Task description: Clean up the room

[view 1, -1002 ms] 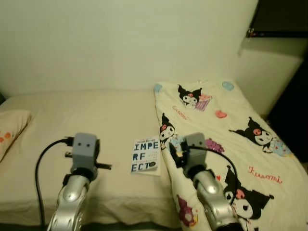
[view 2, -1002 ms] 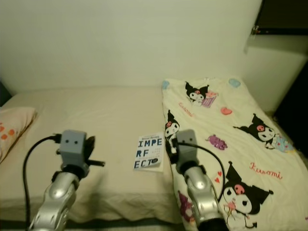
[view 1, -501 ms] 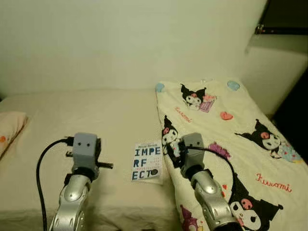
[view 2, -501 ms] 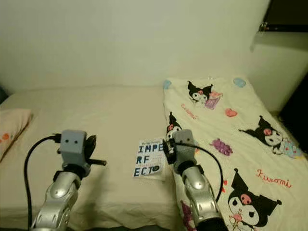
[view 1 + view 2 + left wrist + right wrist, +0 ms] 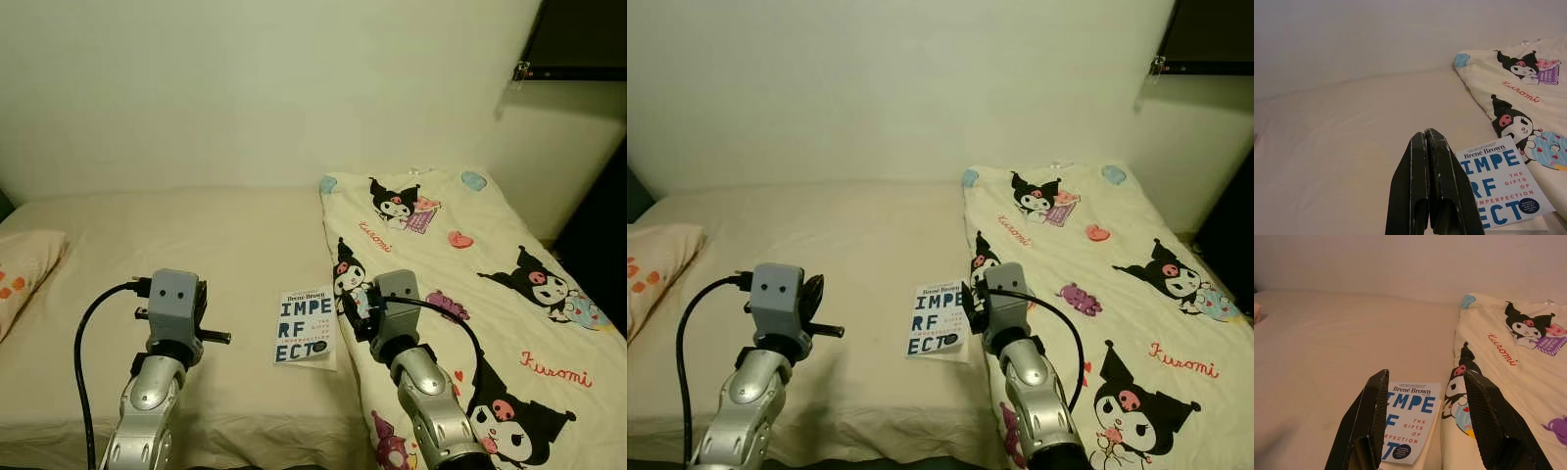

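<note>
A white paperback book (image 5: 306, 327) with big blue letters lies flat on the beige bed sheet (image 5: 186, 255), right beside the edge of a cartoon-print blanket (image 5: 460, 264). In the right wrist view the book (image 5: 1408, 421) sits just ahead of my right gripper (image 5: 1427, 382), which is open and holds nothing. My left gripper (image 5: 1425, 134) is shut and empty, held above the sheet a little to the left of the book (image 5: 1501, 178). Both silver arms reach forward from the bottom of the head views, the left arm (image 5: 157, 392) and the right arm (image 5: 421, 392).
A pillow (image 5: 24, 274) with orange marks lies at the bed's left end. A pale wall (image 5: 265, 88) runs behind the bed. A dark shelf (image 5: 578, 39) hangs at the upper right, with a dark gap beside the blanket's right edge.
The camera has shifted slightly, so the bed and book sit a bit differently in view. Both arms hold nearly the same pose.
</note>
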You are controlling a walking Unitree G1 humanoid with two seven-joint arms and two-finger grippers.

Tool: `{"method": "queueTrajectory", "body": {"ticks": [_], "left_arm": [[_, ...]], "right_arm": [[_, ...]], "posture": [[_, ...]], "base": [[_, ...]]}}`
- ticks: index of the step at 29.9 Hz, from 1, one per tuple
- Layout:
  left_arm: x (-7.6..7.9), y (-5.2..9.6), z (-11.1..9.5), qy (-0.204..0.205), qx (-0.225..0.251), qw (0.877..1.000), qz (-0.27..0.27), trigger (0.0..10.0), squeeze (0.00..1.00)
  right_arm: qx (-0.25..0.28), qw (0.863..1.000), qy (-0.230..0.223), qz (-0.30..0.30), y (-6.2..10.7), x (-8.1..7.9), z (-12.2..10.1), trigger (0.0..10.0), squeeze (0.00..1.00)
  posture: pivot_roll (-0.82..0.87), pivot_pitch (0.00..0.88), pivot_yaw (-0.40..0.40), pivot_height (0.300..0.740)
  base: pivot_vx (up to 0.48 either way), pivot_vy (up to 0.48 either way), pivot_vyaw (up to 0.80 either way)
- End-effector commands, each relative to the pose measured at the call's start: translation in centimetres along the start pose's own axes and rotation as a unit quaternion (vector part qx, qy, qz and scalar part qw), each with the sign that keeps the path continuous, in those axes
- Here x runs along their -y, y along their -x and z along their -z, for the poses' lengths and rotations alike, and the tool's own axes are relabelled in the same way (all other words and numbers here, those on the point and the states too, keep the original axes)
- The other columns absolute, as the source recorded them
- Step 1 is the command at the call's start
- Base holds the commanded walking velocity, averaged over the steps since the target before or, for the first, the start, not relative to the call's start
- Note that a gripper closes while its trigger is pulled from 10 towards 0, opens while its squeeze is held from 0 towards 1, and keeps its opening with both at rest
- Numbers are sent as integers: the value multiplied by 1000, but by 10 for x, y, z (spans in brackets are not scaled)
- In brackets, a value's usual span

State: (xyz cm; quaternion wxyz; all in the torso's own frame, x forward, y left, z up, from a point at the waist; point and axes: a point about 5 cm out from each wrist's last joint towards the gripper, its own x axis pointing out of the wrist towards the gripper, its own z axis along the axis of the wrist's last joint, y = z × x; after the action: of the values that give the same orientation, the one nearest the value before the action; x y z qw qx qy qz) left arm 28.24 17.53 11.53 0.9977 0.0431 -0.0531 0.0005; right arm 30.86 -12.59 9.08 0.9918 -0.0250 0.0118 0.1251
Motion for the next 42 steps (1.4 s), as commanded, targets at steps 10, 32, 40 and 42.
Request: {"method": "queueTrajectory", "body": {"ticks": [10,32,40,42], "left_arm": [[-2,1,4,-14,-10,1000,9,10000,0],[1,1,5,-12,-12,1000,16,10000,0],[5,1,5,-15,-11,999,28,10000,0],[5,1,5,-15,-11,999,29,10000,0]], "right_arm": [[-4,1000,-14,7,2,0,4,10000,0],[2,1000,-16,10,2,1,2,10000,0],[-3,1000,-18,11,2,1,3,10000,0],[-2,1000,-21,11,2,2,3,10000,0]], "posture": [[-47,89,23,695],[-49,90,26,631],[-50,92,26,626],[-52,93,28,621]], "base": [[0,0,0],[0,0,0],[0,0,0],[0,0,0]]}}
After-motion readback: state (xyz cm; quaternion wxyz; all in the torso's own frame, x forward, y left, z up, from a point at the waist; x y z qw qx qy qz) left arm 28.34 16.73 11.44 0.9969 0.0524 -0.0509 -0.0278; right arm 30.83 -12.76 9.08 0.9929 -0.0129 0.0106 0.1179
